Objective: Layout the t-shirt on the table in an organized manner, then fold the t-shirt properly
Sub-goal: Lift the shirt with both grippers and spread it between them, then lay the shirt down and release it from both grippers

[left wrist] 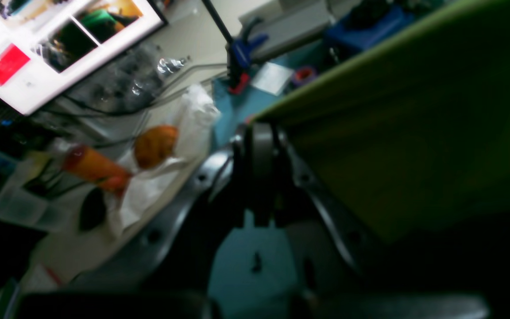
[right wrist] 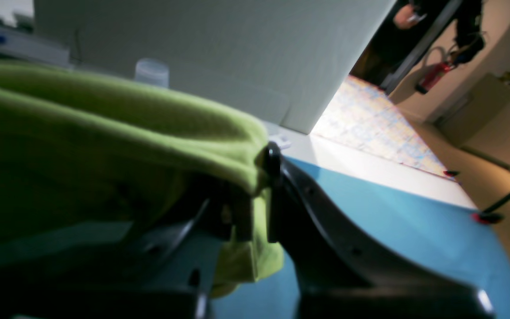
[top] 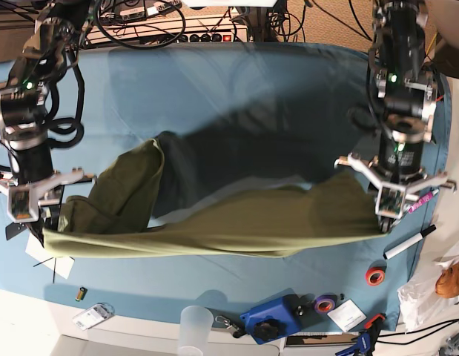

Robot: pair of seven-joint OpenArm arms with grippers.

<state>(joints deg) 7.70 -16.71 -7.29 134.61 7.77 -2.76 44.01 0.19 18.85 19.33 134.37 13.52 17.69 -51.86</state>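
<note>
Right claw [right wrist: 255, 199]: jaws clamped on a bunched corner of the t-shirt [right wrist: 104, 146], with a short tail of fabric hanging below the pinch. Left claw [left wrist: 261, 146]: jaws together on the opposite edge of the shirt, as far as the blur lets us read it.

In the base view we see the shirt strung between the 2 claws as a long sagging band above the counter [top: 236, 89]. One end is bunched and doubled near the right claw, and the rest throws a broad shadow on the blue cloth.

Risks as we judge them:
1. The right pinch sits near the hem; more tension between the arms could pull it free and drop that end in a heap.
2. If lowered unevenly, the bunched end would land folded under itself, giving no flat layout.
3. The band hangs toward the near counter edge, close to the marker [top: 409, 242] and tape roll [top: 375, 276]; a drag forward could snag or sweep them.
</note>
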